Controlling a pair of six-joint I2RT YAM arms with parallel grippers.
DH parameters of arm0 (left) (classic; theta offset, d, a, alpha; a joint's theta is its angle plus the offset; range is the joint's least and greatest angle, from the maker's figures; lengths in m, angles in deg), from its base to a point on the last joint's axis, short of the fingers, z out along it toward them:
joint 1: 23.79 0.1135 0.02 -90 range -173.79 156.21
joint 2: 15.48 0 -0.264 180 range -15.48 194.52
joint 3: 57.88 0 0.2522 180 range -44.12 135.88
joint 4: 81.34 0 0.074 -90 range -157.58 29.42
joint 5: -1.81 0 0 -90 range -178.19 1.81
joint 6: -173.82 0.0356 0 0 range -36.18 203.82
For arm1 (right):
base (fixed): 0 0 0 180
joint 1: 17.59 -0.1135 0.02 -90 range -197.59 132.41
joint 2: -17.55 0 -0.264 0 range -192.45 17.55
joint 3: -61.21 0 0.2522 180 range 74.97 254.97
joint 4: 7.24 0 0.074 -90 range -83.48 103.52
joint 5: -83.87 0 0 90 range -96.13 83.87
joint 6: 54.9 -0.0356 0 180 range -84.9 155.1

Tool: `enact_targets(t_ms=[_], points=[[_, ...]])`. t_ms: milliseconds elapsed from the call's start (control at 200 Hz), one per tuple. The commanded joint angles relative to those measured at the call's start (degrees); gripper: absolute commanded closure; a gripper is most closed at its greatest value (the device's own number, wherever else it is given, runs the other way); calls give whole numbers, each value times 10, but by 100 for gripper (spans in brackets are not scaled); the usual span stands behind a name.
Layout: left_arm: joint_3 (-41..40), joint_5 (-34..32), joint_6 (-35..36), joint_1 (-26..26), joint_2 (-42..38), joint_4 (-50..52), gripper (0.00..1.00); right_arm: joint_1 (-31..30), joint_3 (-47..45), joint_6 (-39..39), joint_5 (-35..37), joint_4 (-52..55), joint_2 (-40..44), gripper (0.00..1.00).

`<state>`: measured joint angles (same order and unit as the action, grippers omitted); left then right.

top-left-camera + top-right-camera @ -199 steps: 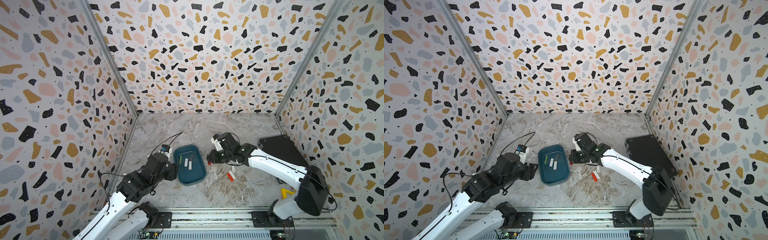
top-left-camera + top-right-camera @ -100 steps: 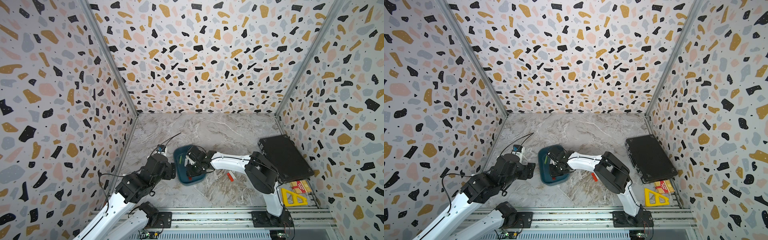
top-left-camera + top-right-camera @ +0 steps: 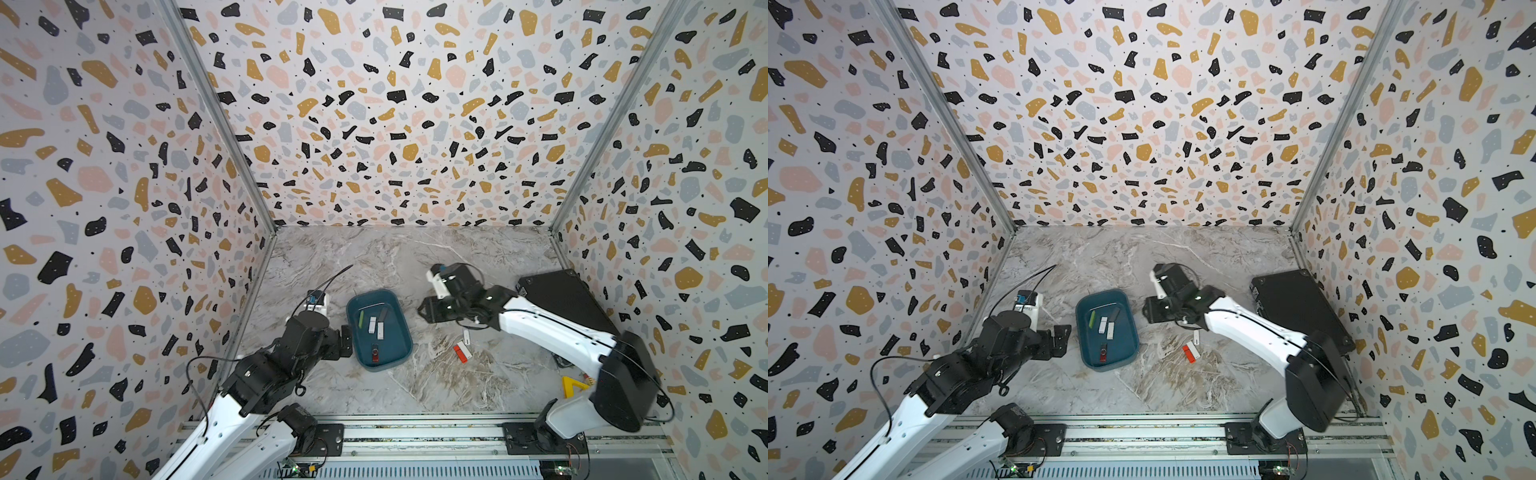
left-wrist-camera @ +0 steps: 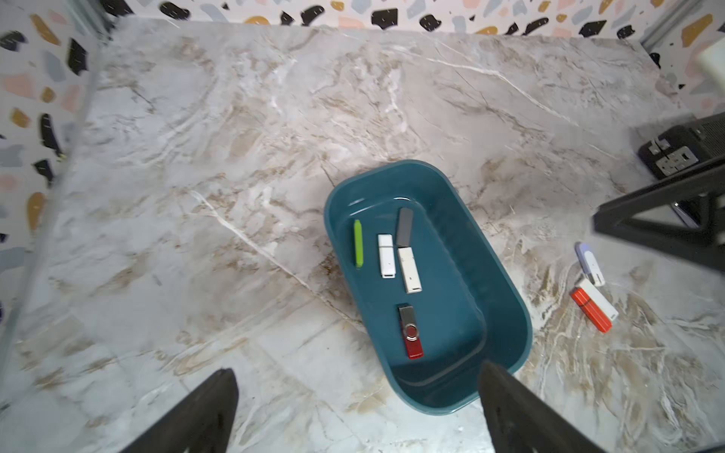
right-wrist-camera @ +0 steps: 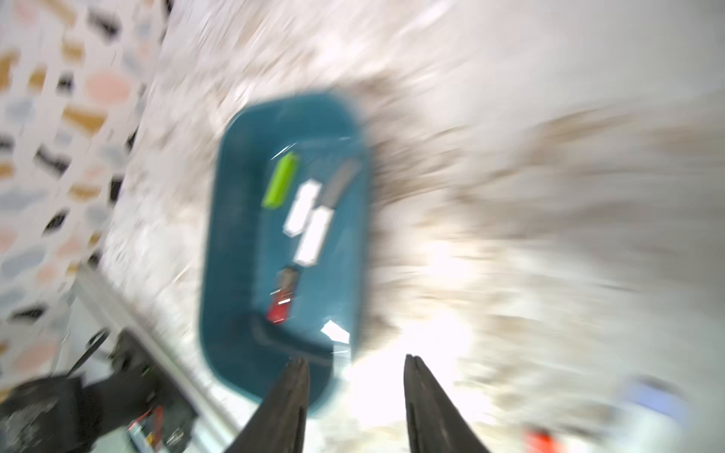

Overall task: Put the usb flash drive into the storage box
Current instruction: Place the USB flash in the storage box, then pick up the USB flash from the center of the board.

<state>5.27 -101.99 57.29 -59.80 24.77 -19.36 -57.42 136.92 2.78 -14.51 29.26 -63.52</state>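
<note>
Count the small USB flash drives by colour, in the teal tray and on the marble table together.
White plastic sticks: 3
Green plastic stick: 1
Grey flat stick: 1
Red stick with silver swivel: 1
Orange-red plastic stick: 1
Lilac-and-white stick: 1
Total: 8

You're looking at a lab robot cell: terrazzo-print panels (image 3: 395,124) box in 3 sides w/ metal corner posts (image 3: 223,124), marble-print table (image 3: 415,257) inside, left arm (image 3: 224,415) & right arm (image 3: 552,332) mounted on an alu rail (image 3: 415,432) at the front, loose cable (image 3: 195,374) & bare circuit board (image 3: 297,470) showing.
</note>
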Motion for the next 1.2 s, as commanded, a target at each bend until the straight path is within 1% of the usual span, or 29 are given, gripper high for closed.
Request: enact_targets(t_ms=[0,25,55,100,160,215,280,340,395,480,601,631,681,701,791,881,1056,1196], points=[[17,92,0,-30,62,-68,0,86,-72,59,44,53,64,53],[22,95,-1,-52,81,-79,1,109,-88,68,47,55,73,53],[33,84,-3,-85,105,-85,1,134,-104,75,48,57,82,53],[55,50,-6,-143,145,-89,3,171,-128,79,51,56,86,53],[86,10,-16,-209,208,-88,4,212,-151,56,53,56,81,53],[108,1,-36,-243,269,-85,7,248,-166,38,43,52,69,53],[126,16,-52,-271,333,-97,11,290,-189,21,22,35,56,53],[142,26,-54,-292,389,-121,13,322,-209,14,5,18,46,53],[165,38,-59,-300,442,-136,14,338,-218,13,9,11,43,53],[211,51,-66,-307,517,-148,17,346,-234,10,32,-1,51,52],[291,43,-69,-312,617,-147,19,356,-242,5,40,-5,56,52],[316,40,-69,-312,642,-138,22,357,-244,3,44,-6,56,52],[359,30,-69,-312,683,-117,32,357,-252,-4,44,-12,59,53],[376,23,-69,-312,699,-105,34,357,-258,-7,42,-18,61,53],[433,2,-65,-312,756,-82,34,357,-284,-18,40,-42,70,53],[473,-6,-62,-311,799,-68,33,357,-285,-18,37,-41,73,53],[547,-7,-53,-312,868,-46,33,358,-288,-20,30,-48,69,53],[600,-25,-37,-311,909,-26,34,358,-286,-17,19,-48,60,53]])
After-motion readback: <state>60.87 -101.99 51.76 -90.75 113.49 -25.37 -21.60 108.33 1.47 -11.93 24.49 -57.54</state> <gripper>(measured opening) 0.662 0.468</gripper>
